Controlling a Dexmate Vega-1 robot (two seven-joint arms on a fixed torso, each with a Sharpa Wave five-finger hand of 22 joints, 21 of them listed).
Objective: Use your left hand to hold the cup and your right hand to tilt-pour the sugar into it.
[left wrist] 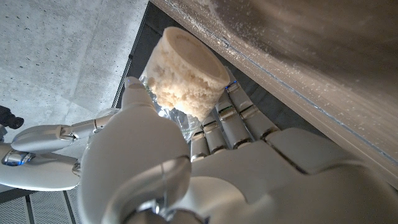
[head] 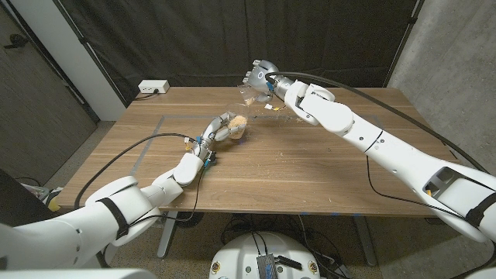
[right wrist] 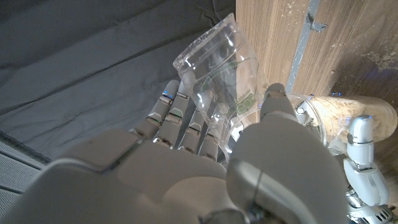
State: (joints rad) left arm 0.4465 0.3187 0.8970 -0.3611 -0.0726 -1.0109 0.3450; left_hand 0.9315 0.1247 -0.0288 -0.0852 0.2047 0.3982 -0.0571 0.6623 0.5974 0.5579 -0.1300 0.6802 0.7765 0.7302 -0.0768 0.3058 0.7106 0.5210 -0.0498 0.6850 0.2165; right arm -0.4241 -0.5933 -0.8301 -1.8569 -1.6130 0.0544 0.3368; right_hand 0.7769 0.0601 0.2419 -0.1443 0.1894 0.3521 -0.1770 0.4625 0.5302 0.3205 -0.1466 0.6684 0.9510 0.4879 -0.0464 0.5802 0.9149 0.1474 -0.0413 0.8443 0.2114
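Note:
My left hand (head: 219, 129) grips a clear cup (head: 235, 125) holding pale brown sugar, just above the table's middle. In the left wrist view the sugar-filled cup (left wrist: 185, 73) sits between the fingers of my left hand (left wrist: 186, 162). My right hand (head: 260, 77) is raised behind it and holds a second clear cup (head: 246, 98), tilted with its mouth down toward the first. In the right wrist view this second cup (right wrist: 216, 68) looks see-through in my right hand (right wrist: 205, 162), with the sugar-filled cup (right wrist: 339, 118) beside it.
The wooden table (head: 310, 170) carries faint tape marks and a dusting of sugar. A white power strip (head: 153, 87) lies at its far left corner. Cables run along both arms. Dark curtains hang behind the table.

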